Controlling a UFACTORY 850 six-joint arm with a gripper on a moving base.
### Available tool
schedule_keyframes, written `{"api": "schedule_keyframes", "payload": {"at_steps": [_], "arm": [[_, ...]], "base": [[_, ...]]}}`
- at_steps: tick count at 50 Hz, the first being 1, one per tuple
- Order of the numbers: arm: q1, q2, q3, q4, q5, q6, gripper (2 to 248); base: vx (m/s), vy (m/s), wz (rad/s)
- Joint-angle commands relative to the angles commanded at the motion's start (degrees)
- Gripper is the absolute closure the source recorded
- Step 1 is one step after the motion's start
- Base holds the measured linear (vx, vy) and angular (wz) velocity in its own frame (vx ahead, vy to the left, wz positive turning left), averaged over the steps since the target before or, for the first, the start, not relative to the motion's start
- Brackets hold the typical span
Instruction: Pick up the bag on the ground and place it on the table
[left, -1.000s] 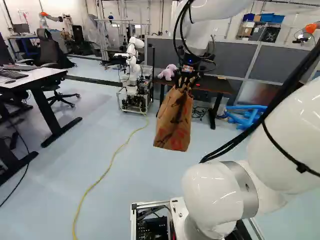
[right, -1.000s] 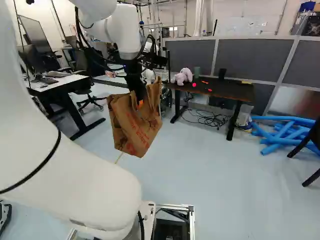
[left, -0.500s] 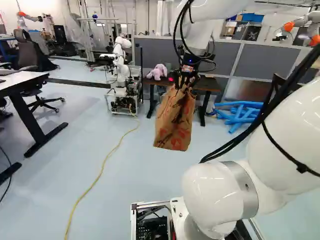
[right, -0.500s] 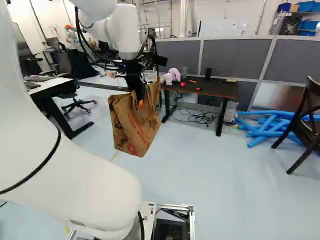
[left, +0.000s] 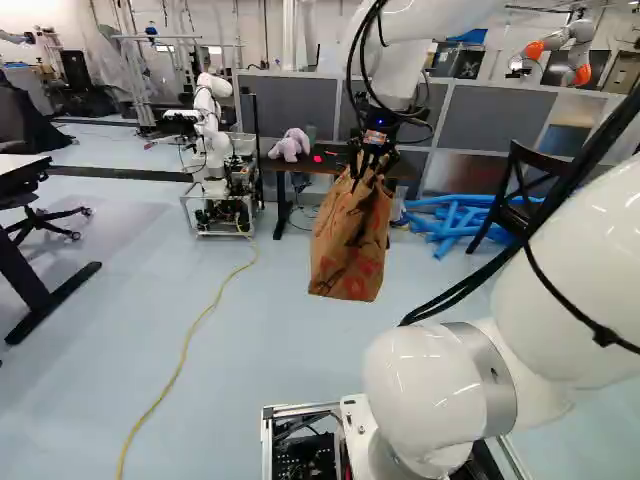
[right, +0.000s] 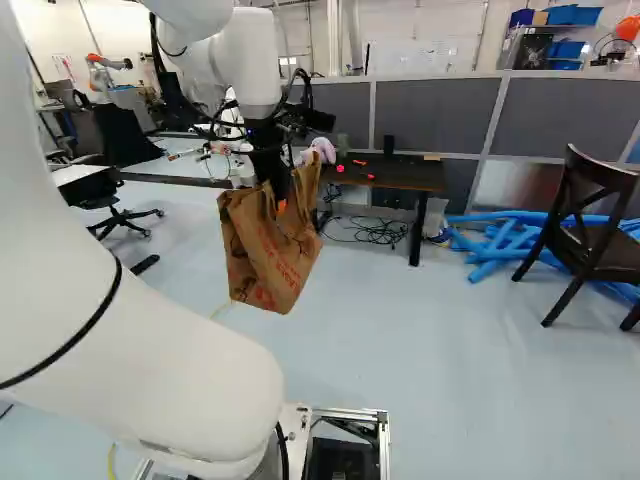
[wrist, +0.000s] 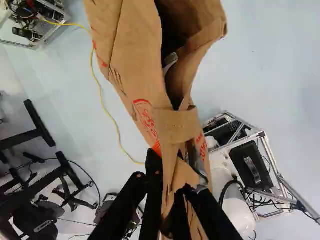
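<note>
A paper bag (left: 350, 240) hangs below the gripper (wrist: 170, 172), which pinches its top nearly closed, with the dark table (right: 405, 177) (presumably its destination) lying ahead.

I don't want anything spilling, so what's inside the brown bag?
In the opening of the bag, a pale grey piece shows; I cannot tell what it is. Its folded sides and shadow hide the rest.
</note>
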Motion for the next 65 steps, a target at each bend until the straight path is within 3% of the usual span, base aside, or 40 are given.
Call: {"api": "schedule_keyframes", "payload": {"at_steps": [34,65], "arm": [[0.0,0.0,0.0,0.0,0.0,0.0,229],[0.0,0.0,0.0,0.0,0.0,0.0,229]], "base": [[0.084,-0.083,-0.230],[0.103,-0.062,-0.015]]}}
